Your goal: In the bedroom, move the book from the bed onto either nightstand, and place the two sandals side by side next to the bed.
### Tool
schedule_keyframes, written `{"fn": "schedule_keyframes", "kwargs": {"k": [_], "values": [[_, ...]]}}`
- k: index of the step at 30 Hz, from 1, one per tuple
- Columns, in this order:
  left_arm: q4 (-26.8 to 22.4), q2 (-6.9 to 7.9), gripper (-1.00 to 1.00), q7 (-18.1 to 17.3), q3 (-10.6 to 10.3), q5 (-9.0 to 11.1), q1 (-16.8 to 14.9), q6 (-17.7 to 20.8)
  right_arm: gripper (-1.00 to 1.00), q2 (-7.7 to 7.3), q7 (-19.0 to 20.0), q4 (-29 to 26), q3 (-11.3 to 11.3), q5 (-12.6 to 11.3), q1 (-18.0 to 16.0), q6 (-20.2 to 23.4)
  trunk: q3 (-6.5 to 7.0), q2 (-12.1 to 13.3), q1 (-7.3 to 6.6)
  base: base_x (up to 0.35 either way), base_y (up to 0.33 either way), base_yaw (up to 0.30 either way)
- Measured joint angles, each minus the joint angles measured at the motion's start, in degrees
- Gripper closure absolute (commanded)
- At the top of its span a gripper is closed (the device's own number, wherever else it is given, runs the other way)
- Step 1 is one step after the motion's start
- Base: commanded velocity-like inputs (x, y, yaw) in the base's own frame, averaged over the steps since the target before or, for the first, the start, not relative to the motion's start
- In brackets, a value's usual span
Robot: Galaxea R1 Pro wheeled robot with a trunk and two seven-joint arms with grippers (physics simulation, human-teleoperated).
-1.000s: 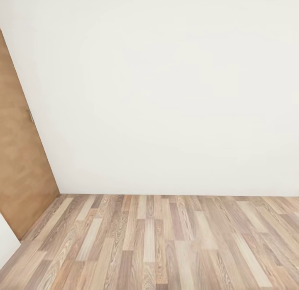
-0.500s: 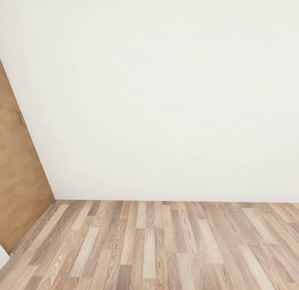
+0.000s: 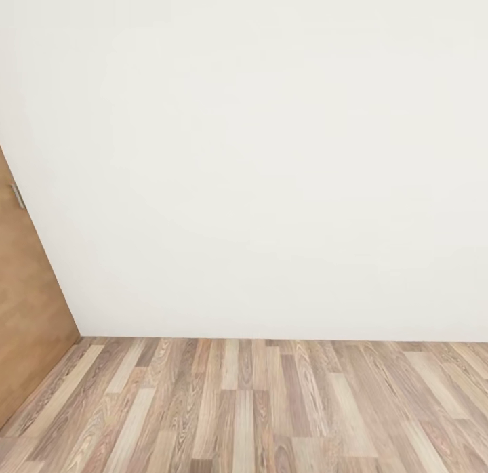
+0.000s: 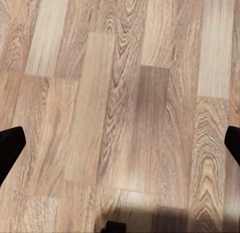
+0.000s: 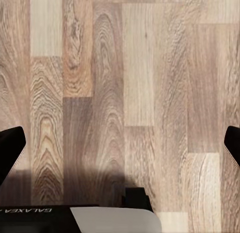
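Head view has moved forward: tan door (image 3: 27,324) slides toward 9 o'clock, white wall (image 3: 271,161) ahead. Both end effectors (image 4: 120,148) (image 5: 120,153) spread wide, empty, over plank floor (image 3: 271,412); robot in transit.

Plain white wall (image 3: 271,154) ahead at 12 o'clock, meeting light wood-plank floor (image 3: 271,412) along base. Tan wooden door (image 3: 24,324) at 9 o'clock, left of wall, adjoining it at corner.

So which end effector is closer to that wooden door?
Likely left, since the door stands to the robot's left. The left end effector and right end effector both hang open above the plank floor.
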Motion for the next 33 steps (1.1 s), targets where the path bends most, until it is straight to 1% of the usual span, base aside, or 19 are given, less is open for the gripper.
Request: {"fn": "schedule_keyframes", "kwargs": {"k": [33], "values": [[0.0, 0.00, -1.00, 0.0, 0.0, 0.0, 0.1, 0.0, -1.00, 0.05, 0.1, -0.1, 0.1, 0.0, 0.0, 0.0, 0.00, 0.0, 0.00, 0.303, 0.000, 0.000]]}}
